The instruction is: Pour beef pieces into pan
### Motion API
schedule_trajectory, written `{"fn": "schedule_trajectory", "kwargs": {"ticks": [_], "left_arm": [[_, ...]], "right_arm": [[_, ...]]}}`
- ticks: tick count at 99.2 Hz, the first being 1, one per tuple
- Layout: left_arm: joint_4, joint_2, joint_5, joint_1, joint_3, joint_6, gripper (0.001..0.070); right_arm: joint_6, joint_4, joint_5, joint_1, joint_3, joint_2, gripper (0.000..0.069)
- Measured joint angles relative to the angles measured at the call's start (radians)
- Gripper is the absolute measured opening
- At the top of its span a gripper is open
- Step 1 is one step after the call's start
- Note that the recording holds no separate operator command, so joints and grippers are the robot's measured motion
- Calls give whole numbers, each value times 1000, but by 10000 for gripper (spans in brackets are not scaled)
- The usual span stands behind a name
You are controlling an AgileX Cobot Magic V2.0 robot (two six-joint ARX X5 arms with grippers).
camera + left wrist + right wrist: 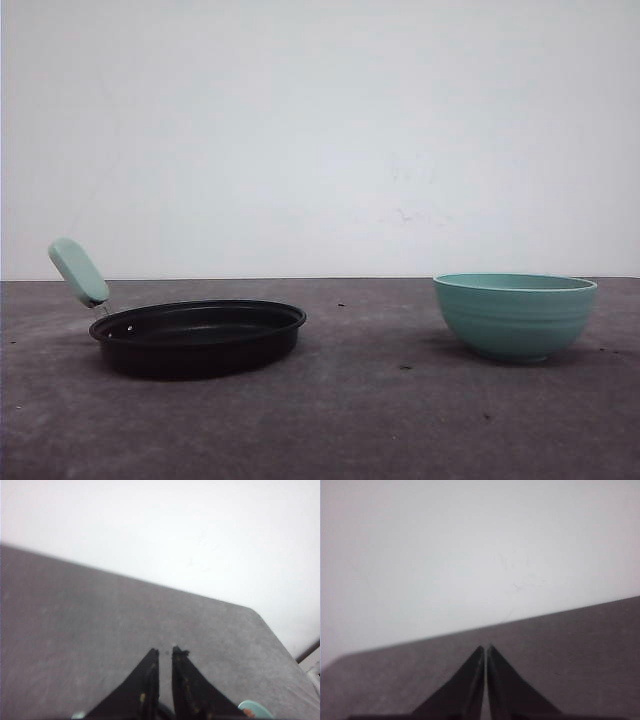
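Left gripper (165,652) near-closed, thin slit between the black fingers (145,685), nothing held, hanging above bare table. Right gripper (484,648) fingers pressed together at the tips, nothing between them, also above bare table. Mint sliver (256,709) at the edge of the left wrist view, possibly pan handle or bowl rim, cannot tell which.

Step in hand, judged: not started, reach for the bowl. Pan (198,336) on the left side of the table, black, shallow, mint handle (78,271) angled up and away to the far left. Teal bowl (515,316) on the right side, well apart from pan, upright. Beef pieces visible inside the bowl, pan floor looks dark and bare as far as visible.

To do well: open right fingers wide before approach, pinch bowl rim or wall firmly, lift level, carry across to above pan centre, tip slowly toward pan middle so chunks do not bounce over the low rim. Left gripper could steady the handle to stop the pan sliding. Risk: smooth curved bowl wall slipping in a thin pinch.

Table (380,420) dark grey, matte, slightly mottled, a few small dark specks (405,367) scattered between and in front of the vessels. Far edge straight, one rounded corner in left wrist view. Beyond, plain white wall (320,130), faint scuff marks, nothing else.
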Motion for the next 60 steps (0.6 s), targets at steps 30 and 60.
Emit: {"fn": "schedule_trajectory", "kwargs": {"ticks": [30, 60], "left_arm": [[-40, 114, 3, -39, 167, 21, 388], [-133, 114, -11, -48, 158, 36, 573]], "right_arm": [[-99, -134, 0, 0, 327, 221, 505], [-108, -211, 0, 0, 332, 251, 683]]}}
